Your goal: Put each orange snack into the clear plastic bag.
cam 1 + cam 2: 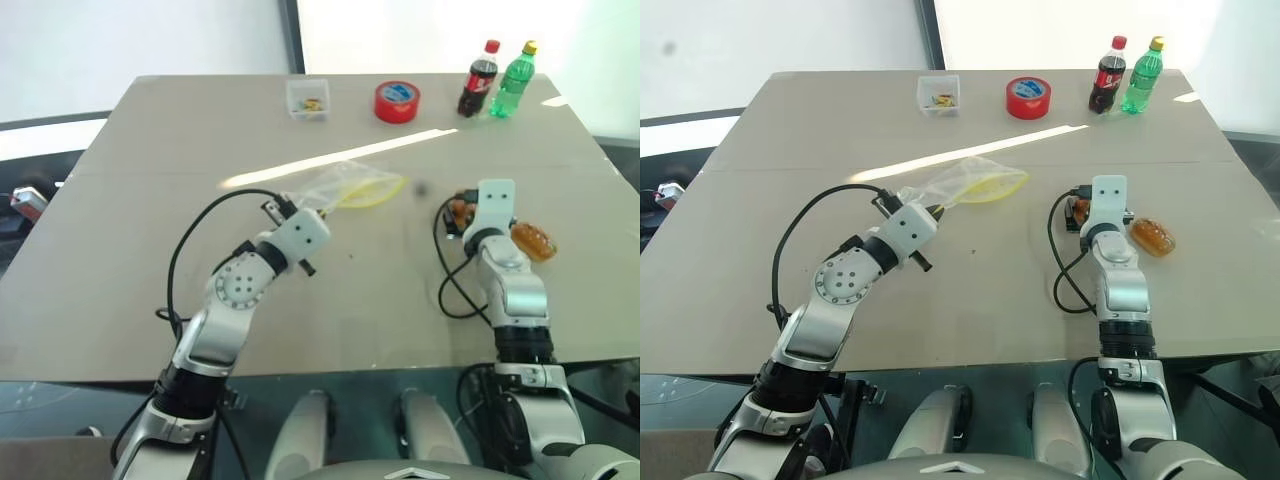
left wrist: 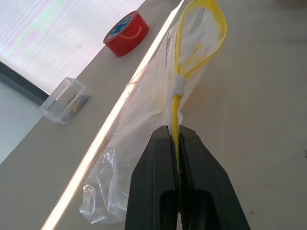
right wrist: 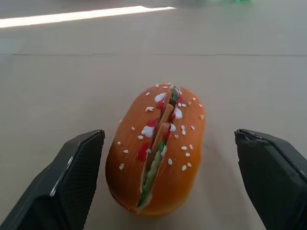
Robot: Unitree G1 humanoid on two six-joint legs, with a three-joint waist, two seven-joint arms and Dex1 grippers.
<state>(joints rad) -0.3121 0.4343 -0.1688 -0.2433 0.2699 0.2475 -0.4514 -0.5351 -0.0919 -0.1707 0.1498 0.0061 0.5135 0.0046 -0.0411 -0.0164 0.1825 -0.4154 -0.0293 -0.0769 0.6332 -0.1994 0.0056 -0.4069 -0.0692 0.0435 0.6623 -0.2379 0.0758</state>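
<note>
My left gripper (image 2: pixel 175 130) is shut on the yellow seal strip of the clear plastic bag (image 2: pixel 144 120). The bag (image 1: pixel 350 184) lies on the table ahead of that gripper (image 1: pixel 286 208), its mouth gaping in a yellow loop. An orange snack (image 3: pixel 158 153), an oval sesame bun with filling showing, lies on the table between the fingers of my right gripper (image 3: pixel 169 138), which is open; neither finger touches it. From the head, one orange snack (image 1: pixel 460 211) peeks out at the left of the right wrist. A second one (image 1: pixel 533 241) lies just to its right.
At the far edge of the table (image 1: pixel 150 300) stand a small clear box (image 1: pixel 307 98), a red tape roll (image 1: pixel 397 101), a cola bottle (image 1: pixel 479 79) and a green bottle (image 1: pixel 514 80). Black cables loop beside both wrists.
</note>
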